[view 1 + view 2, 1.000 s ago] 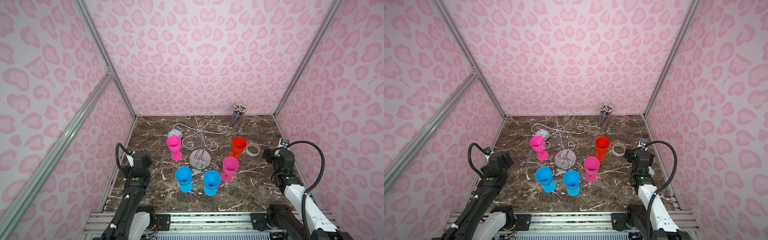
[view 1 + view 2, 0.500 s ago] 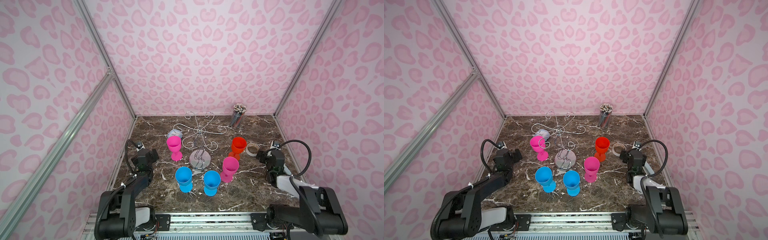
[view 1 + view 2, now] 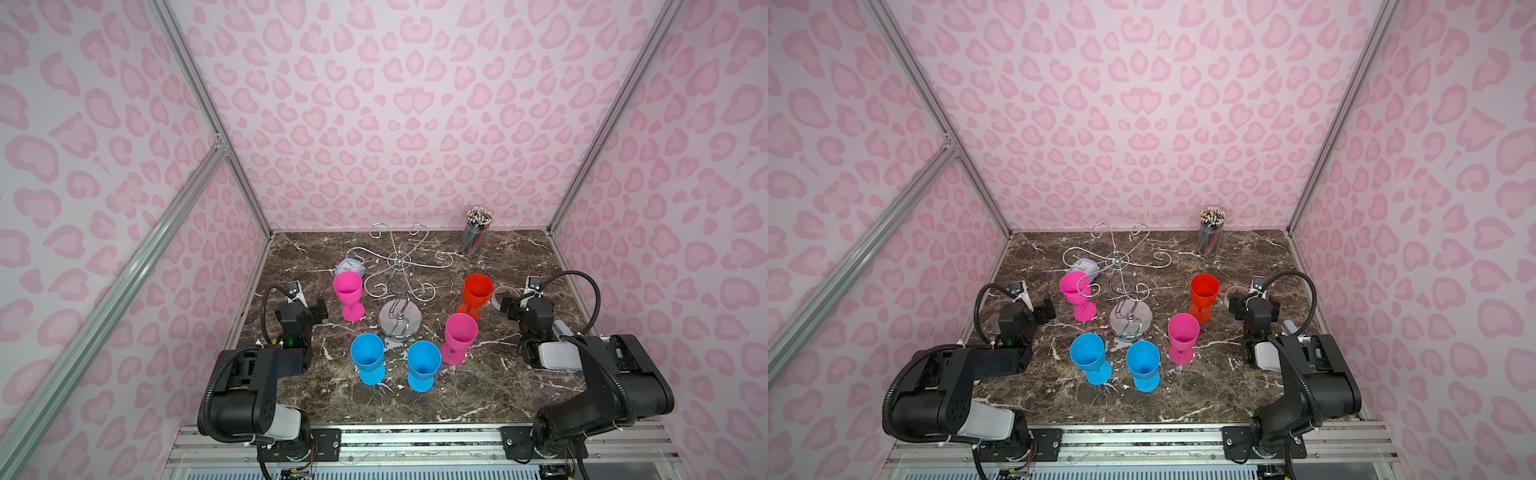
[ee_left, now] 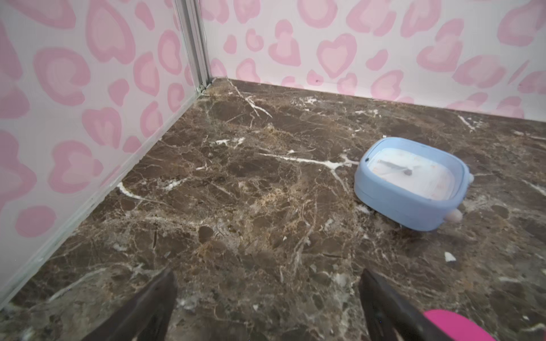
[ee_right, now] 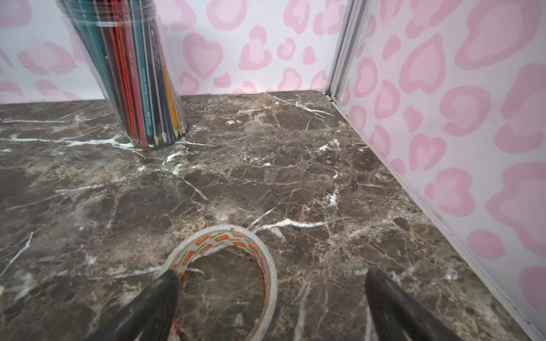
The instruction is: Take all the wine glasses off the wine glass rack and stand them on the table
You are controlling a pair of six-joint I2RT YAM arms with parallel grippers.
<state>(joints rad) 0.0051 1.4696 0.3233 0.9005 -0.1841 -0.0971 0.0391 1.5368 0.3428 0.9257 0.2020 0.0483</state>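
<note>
Left end effector (image 4: 266,277) released near the left wall (image 4: 74,118), right end effector (image 5: 271,277) released by the tape roll (image 5: 220,235); five glasses (image 3: 348,291) stand around the rack (image 3: 409,323).

The wine glass rack (image 3: 400,326) is shiny chrome wire with a mirror-like metal base. The wine glasses (image 3: 348,291) look like opaque, rather matt plastic. The table (image 3: 490,374) is smooth brown marble with white veins. The pencil cup (image 5: 127,73) is clear plastic, and the tape roll (image 5: 224,236) is matt.
</note>
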